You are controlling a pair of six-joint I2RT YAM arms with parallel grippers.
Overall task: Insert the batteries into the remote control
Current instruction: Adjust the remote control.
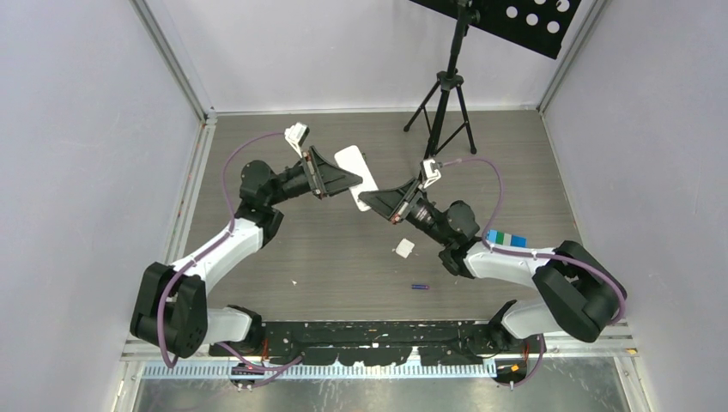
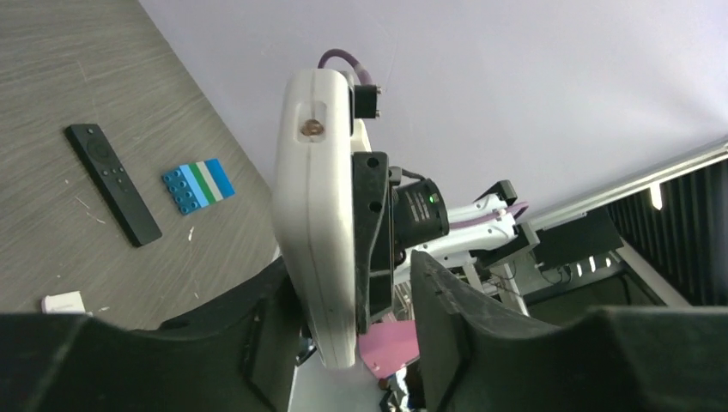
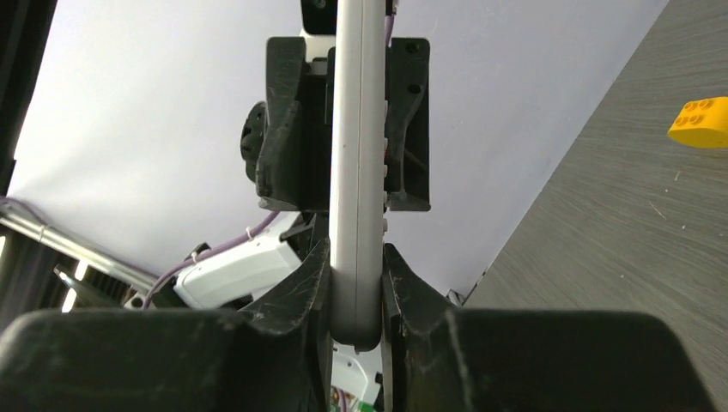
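Right claw (image 3: 356,257) pinched tight on one end of the white remote control (image 3: 356,163), fingers (image 3: 300,292) pressed to both its faces, the device held up off the table (image 1: 283,249). Left claw (image 2: 352,266) straddling the middle with jaws parted, one side clear of the casing. Blue-purple battery (image 1: 420,286) flat on the wood-grain surface near the arm bases, well apart from the remote, a small white piece (image 1: 403,249) just beyond it. Also on the table: a black remote (image 2: 112,183), a blue, green and white brick block (image 2: 198,184) beside it and a yellow brick (image 3: 700,122)
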